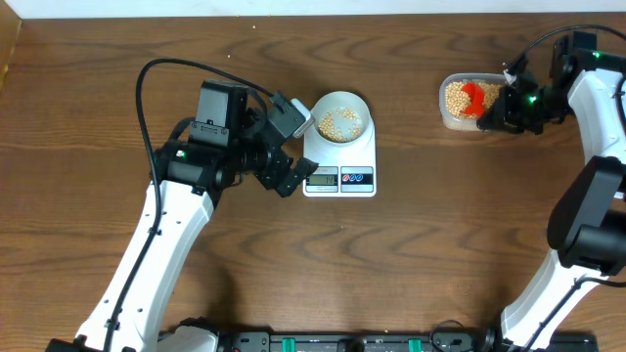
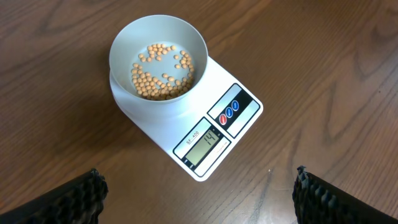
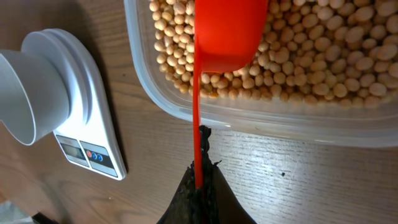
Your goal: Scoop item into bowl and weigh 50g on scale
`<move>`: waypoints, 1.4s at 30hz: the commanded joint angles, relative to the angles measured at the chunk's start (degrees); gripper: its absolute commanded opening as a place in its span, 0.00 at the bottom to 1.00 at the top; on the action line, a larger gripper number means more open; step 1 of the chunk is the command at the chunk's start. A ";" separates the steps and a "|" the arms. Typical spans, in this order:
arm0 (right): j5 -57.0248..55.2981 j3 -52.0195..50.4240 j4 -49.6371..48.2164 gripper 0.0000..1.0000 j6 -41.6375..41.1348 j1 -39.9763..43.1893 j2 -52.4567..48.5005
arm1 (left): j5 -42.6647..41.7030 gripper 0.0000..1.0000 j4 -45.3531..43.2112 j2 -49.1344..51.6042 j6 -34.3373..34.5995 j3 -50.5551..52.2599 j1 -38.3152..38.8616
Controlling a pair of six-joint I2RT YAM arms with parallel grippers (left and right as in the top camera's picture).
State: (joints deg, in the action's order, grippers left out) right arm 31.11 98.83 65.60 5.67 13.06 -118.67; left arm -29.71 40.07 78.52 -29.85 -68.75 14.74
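The left end effector [image 1: 290, 147] gapes wide beside the white scale [image 2: 217, 81], central on the tabletop [image 1: 440, 244], its display [image 2: 204, 144] seemingly reading 14. The pale bowl [image 2: 124, 43] on it holds a thin layer of tan beans [image 2: 158, 78]. Toward the far right corner, the right end effector [image 3: 199, 186] pinches a red scoop [image 3: 227, 31] in the bean-filled tub [image 3: 280, 121].

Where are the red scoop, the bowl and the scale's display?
red scoop [image 3: 230, 31], right wrist view, on its cup.
bowl [image 2: 168, 31], left wrist view, inner wall.
scale's display [image 2: 205, 147], left wrist view, screen middle.
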 commanded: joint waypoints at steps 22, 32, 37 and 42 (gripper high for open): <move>4.66 -0.28 0.02 0.01 1.60 2.75 -0.72 | -0.72 0.98 0.00 0.00 -0.33 0.28 0.07; 7.45 -0.31 0.11 0.01 2.82 3.28 -0.72 | -0.72 0.98 0.00 0.00 -0.33 0.28 0.07; 8.66 -0.31 0.20 0.02 3.23 3.67 -0.72 | -0.72 0.98 0.00 0.00 -0.33 0.28 0.07; 8.74 -0.31 0.81 0.01 3.87 3.89 -0.72 | -0.72 0.98 0.00 0.00 -0.33 0.28 0.07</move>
State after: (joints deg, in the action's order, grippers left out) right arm 37.82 98.80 66.15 8.01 16.53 -118.67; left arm -29.71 40.07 78.52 -29.85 -68.75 14.74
